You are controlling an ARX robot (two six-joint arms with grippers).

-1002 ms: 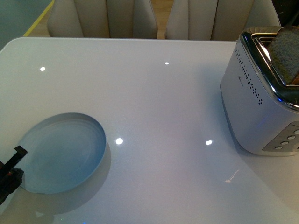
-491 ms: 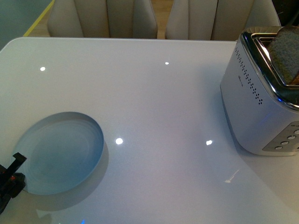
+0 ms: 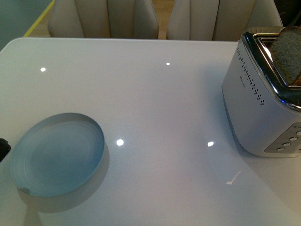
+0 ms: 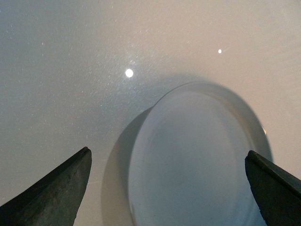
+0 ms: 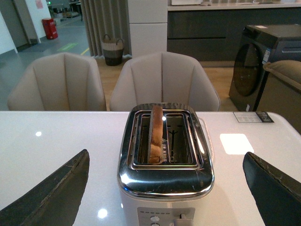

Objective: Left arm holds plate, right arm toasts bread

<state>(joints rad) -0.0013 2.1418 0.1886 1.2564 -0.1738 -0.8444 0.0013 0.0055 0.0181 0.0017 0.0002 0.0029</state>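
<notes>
Glossy white bench (image 3: pixel 155 103) carried the pale blue plate (image 3: pixel 57 153) near its front-left corner and a silver two-slot toaster (image 3: pixel 263 101) at its right edge, the two well apart, with ceiling lights reflected as bright spots between them. Cream upholstered chairs (image 3: pixel 106 19) stood behind the far edge. Bread (image 3: pixel 288 54) stood upright in one toaster slot, its rounded top projecting above the chrome rim; the right wrist view showed it as a slice (image 5: pixel 155 134) in one of two slots, the other slot vacant. Left gripper (image 4: pixel 167 186) hung over the plate (image 4: pixel 197 160) with its jaws spread wide and holding nothing. Right gripper (image 5: pixel 164 188) faced the toaster (image 5: pixel 164 165) with jaws likewise wide apart and clear of it.
</notes>
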